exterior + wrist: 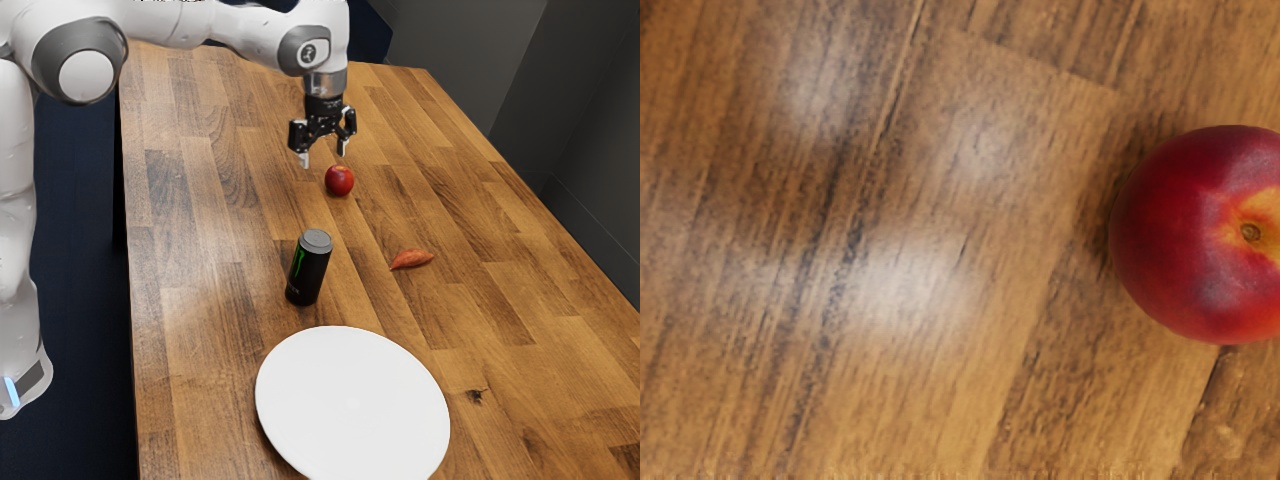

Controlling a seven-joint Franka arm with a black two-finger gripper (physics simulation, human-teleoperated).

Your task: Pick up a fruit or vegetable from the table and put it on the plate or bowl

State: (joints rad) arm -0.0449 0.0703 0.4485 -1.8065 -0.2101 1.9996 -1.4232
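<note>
hovering gripper (322, 152): hangs above the table (200, 210), pointing straight down, near the red fruit (339, 180) and a little toward the exterior view's left of it. both black fingers are spread wide with nothing between them, so it has hold of nothing.
red fruit: round, deep red with a yellow patch round the stem, resting on bare wood. in the wrist view the red fruit (1200, 235) lies off to one side of the hand rather than under it.
reason for the pose: the wide spread and downward aim read as readiness to come down over the fruit. the offset suggests the hand must first shift sideways until the fruit sits between the fingers.
plate (352, 405): white and flat, at the near edge of the table, well apart from the fruit. nothing lies on it.
can (309, 266): dark, upright, with a green mark, standing between the fruit and the plate. it is closed on top and no contents can be told.
orange vegetable (411, 259): tapered, lying on its side, toward the exterior view's right of the can and apart from it. a second candidate, with no gripper near it.
step in hand: approach before the grasp. the task looks to be at its outset, with no produce on the plate.
risks: the round fruit may roll if one finger meets it first. a low carry toward the plate could strike the can, so a high lift seems wise.
</note>
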